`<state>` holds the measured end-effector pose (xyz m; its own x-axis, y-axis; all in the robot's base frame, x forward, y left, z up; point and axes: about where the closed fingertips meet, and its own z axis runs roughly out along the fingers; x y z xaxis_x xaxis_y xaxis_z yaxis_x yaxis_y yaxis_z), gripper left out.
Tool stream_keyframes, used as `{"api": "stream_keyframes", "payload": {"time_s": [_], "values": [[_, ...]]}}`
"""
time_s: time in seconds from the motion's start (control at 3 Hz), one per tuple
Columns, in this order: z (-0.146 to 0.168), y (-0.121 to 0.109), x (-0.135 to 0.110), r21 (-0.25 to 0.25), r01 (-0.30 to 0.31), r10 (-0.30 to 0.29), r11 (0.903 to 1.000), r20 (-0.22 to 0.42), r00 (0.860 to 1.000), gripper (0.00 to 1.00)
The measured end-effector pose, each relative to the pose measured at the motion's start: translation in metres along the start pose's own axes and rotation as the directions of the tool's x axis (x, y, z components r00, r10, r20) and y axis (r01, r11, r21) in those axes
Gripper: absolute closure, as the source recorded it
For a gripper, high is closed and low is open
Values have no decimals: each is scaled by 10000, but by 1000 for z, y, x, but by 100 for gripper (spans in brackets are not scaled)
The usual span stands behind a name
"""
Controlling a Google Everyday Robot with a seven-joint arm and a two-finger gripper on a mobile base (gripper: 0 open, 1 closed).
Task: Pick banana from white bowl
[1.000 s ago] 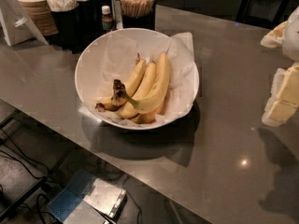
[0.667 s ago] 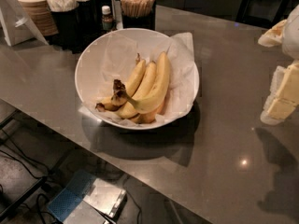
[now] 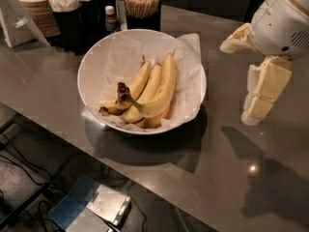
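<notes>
Banana [image 3: 161,93]: inside the white bowl [image 3: 99,64], right side of the bunch.
Gripper [image 3: 256,108]: outside the bowl's right rim, apart from the banana.
Banana axis: dark stem toward the bowl's near-left, tip toward its far rim.
Gripper opening: indiscernible.

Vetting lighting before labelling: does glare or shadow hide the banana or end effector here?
Camera view: no; the banana is evenly lit in the bowl, whose shadow falls on the counter toward the near edge; one small glare spot lies on the counter near the end effector, which hangs right of the bowl, well lit.
</notes>
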<state>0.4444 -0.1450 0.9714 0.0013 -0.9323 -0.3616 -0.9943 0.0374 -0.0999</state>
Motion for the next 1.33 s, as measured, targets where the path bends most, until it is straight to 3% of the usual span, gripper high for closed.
{"api": "stream_keyframes", "payload": {"time_s": [0.33, 0.67, 1.0, 1.33], "values": [[8, -1, -33, -66, 692, -685, 9976, 775, 9946, 0], [8, -1, -33, -65, 691, -684, 9976, 776, 9946, 0], [17, 3, -31, 79, -537, 516, 9985, 1703, 9840, 0], [35, 12, -26, -230, -2970, 2864, 9546, 3456, 8936, 0]]}}
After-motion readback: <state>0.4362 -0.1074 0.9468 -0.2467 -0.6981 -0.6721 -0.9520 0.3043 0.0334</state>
